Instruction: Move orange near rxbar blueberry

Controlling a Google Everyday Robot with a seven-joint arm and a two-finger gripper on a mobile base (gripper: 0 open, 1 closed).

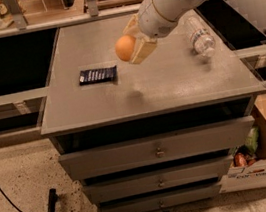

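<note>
The orange (pixel 125 47) is held clamped in the gripper (pixel 133 43) above the table (pixel 171 89), right of the snack bar (pixel 97 75), apart from it.

The claw (pixel 129 46) holds the orange (pixel 124 48) aloft, right of the rxbar blueberry (pixel 97 75).
</note>
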